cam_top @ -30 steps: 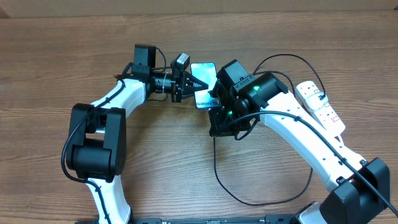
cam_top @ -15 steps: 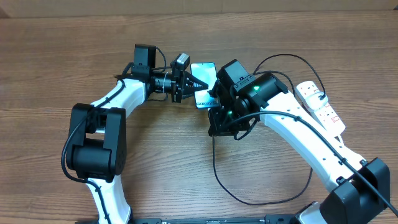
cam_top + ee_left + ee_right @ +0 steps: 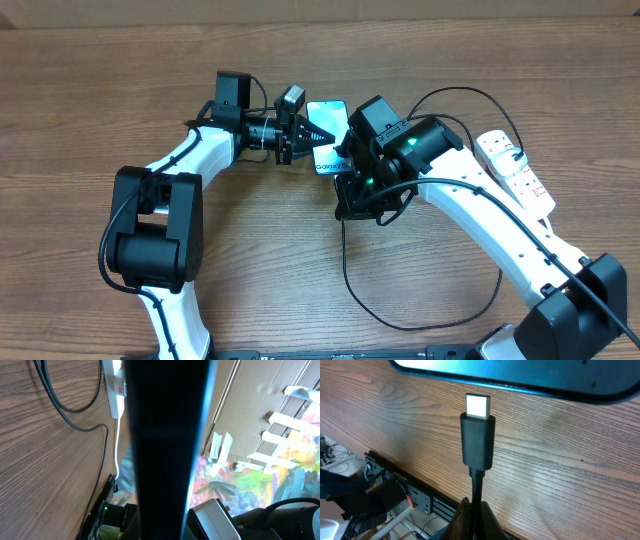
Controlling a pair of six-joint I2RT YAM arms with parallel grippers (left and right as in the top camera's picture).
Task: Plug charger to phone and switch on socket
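the left claw (image 3: 308, 134) pinches the phone (image 3: 330, 128) by its side, near the middle of the table (image 3: 100, 80). the right claw (image 3: 471, 517) is pressed together on the charger (image 3: 477, 442), just behind its plug end. the shiny tip (image 3: 477, 405) points at the phone's dark edge, close but not touching. to do this well, i think the tip has to line up straight with the little hole, which i can't see here. then it should slide in slowly with no wiggling, while the left claw holds the phone firm. the socket (image 3: 515, 168) lies well off to the right, and its switch is for later.
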